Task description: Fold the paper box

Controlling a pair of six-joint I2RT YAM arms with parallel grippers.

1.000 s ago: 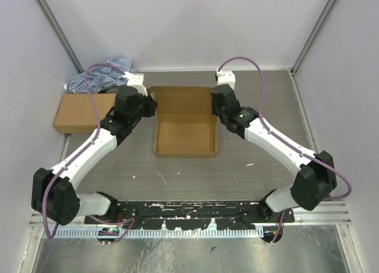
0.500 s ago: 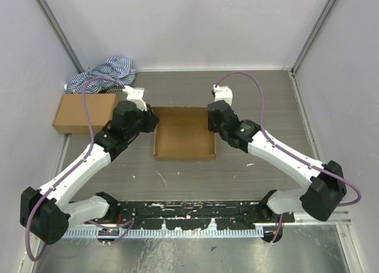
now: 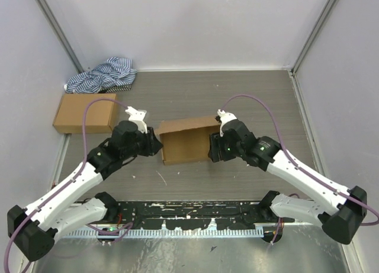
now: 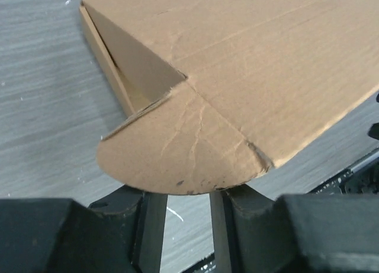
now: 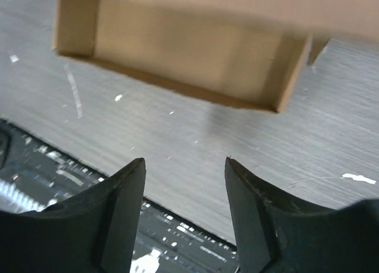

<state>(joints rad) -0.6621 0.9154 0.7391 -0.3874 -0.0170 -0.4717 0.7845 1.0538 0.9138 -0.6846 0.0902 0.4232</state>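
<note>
The paper box [image 3: 186,138] lies at the middle of the table, its lid leaning forward over the tray and still raised well above it. My left gripper [image 3: 155,145] is at the box's left end and my right gripper [image 3: 213,148] at its right end. In the left wrist view the lid [image 4: 266,66] slopes up, and its rounded side flap [image 4: 177,151] lies over the tips of my left gripper [image 4: 185,193], whose jaws stand apart with table showing between them. My right gripper [image 5: 185,163] is open and holds nothing, with the tray [image 5: 189,48] a short way beyond it.
A sealed brown carton [image 3: 83,112] lies at the left, with a blue-and-white striped cloth [image 3: 103,74] behind it in the far left corner. The black base rail [image 3: 189,211] runs along the near edge. Walls close in the left, right and far sides.
The lid has swung from standing up at the back to leaning forward over the tray. Both arms drew toward the near edge, the box came nearer with them, and both grippers opened.
</note>
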